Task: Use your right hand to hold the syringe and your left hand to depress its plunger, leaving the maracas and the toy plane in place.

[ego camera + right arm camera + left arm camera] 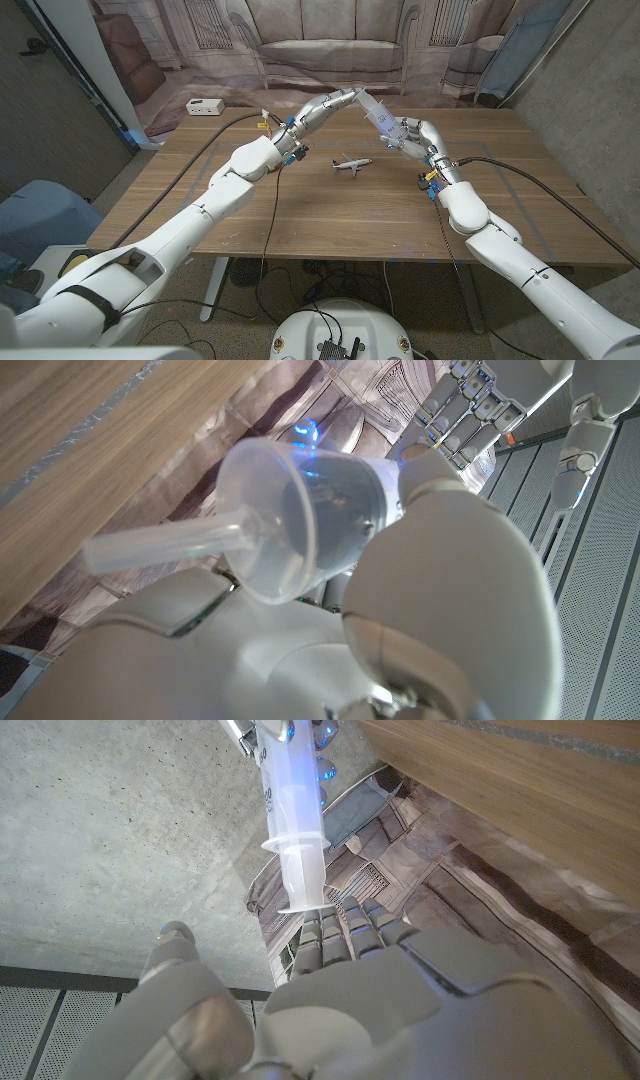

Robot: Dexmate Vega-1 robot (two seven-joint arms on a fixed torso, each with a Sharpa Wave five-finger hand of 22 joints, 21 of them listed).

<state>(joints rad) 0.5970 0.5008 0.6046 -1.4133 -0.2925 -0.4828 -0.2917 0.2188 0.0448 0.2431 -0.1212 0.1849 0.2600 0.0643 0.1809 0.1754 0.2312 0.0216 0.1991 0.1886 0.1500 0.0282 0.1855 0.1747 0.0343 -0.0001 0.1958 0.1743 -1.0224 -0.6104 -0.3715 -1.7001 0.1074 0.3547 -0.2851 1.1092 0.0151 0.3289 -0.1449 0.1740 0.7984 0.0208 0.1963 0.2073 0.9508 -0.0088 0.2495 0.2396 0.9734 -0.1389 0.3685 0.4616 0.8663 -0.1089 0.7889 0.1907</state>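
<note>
a clear plastic syringe [378, 117] with a wide flanged barrel and a thin nozzle is held up in the air over the far middle of a brown wooden table [330, 215], slanting from about ten o'clock down to four o'clock in the head view. the robot's white right hand [415, 137] grips its lower end, fingers wrapped around the barrel; in the right wrist view the flared barrel [300, 510] sits between the thumb and the curled fingers, with the nozzle sticking out sideways. the robot's white left hand [335, 103] reaches in from ten o'clock, its fingers held straight and pressed together, their tips meeting the syringe's upper end. in the left wrist view those fingertips [345, 930] lie right at the flat end of the plunger [298, 850]; it holds nothing.

just below the syringe, near the centre of the table, a small white toy plane [351, 165] with dark markings sits on the wood, apart from both hands.

farther out, a white power strip [205, 106] lies at the table's far left corner, at about eleven o'clock. black cables [270, 215] trail across the tabletop from both arms. behind the table hangs a printed backdrop [320, 45] showing a sofa and panelled walls, with grey concrete walls to either side.
</note>
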